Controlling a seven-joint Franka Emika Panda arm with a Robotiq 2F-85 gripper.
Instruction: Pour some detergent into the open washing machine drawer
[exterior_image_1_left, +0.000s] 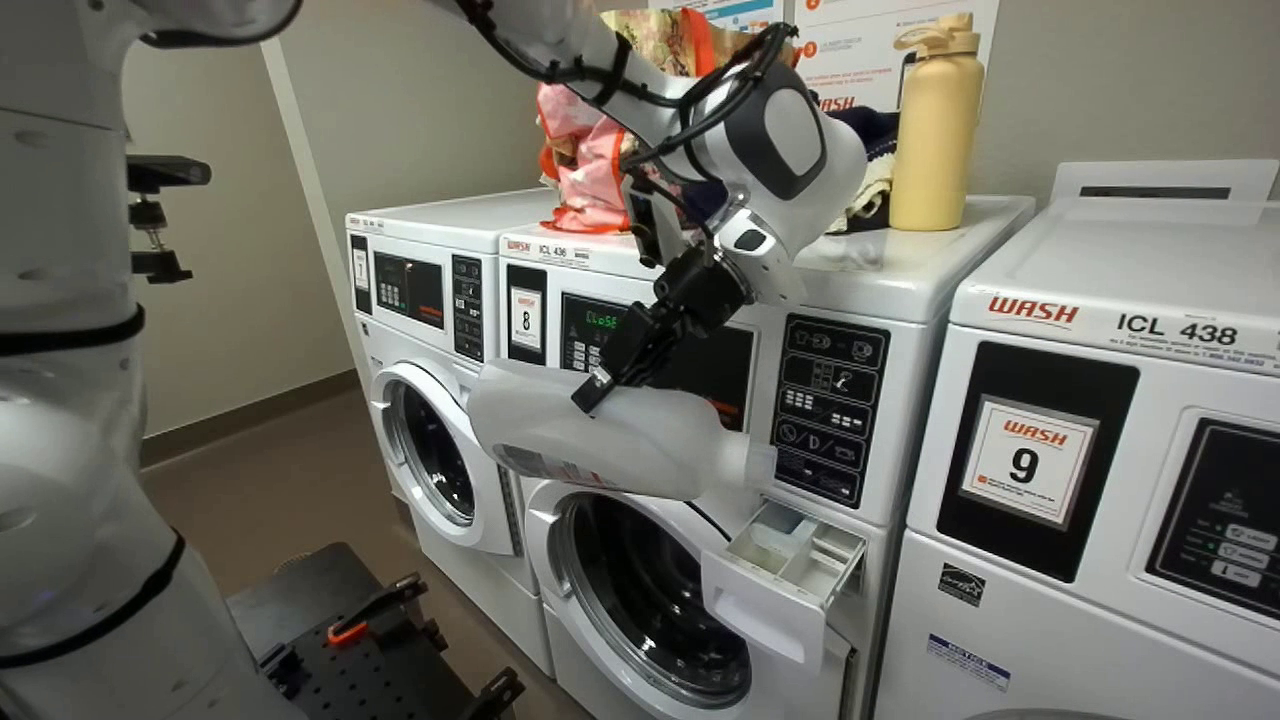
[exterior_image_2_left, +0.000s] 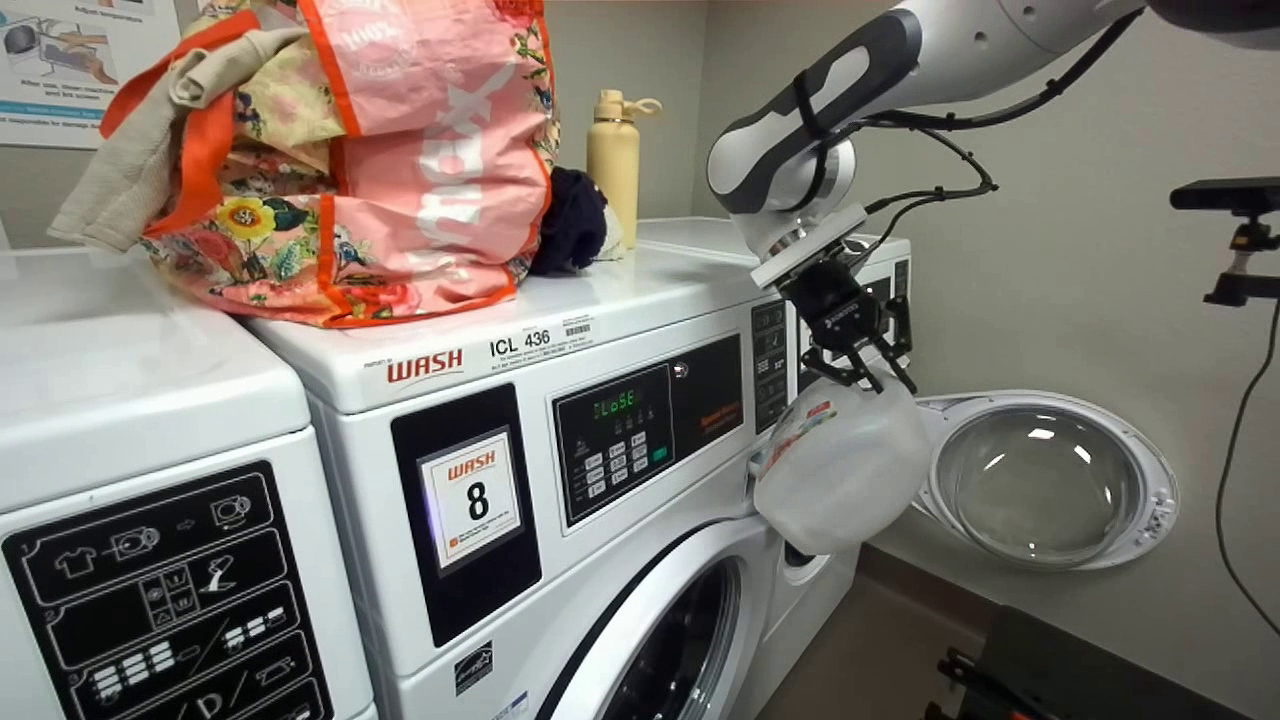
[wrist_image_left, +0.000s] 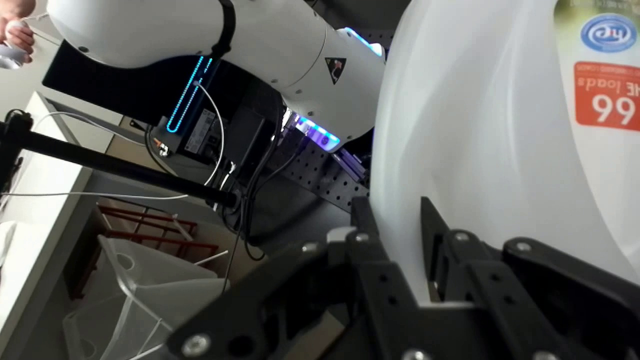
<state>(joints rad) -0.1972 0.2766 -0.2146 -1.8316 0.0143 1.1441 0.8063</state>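
Observation:
The detergent jug (exterior_image_1_left: 600, 430) is whitish and translucent, held in the air and tipped almost level, its neck end slightly lower. The neck lies just above the washing machine drawer (exterior_image_1_left: 762, 605), pulled out from machine 8. No stream of liquid shows, and I cannot tell if the cap is on. My gripper (exterior_image_1_left: 590, 392) is shut on the jug's handle. In an exterior view the jug's base (exterior_image_2_left: 850, 490) faces the camera and largely hides the drawer. In the wrist view my fingers (wrist_image_left: 392, 202) flank a white strip of the jug (wrist_image_left: 460, 125), its label at right.
A yellow bottle (exterior_image_1_left: 937, 130) and a pink bag (exterior_image_2_left: 430, 180) stand on the machine top. Dark control panels (exterior_image_1_left: 830, 410) lie close behind the jug's neck. An open round door (exterior_image_2_left: 1045, 485) juts out beyond the jug. A person's hand (wrist_image_left: 19, 42) shows in the wrist view.

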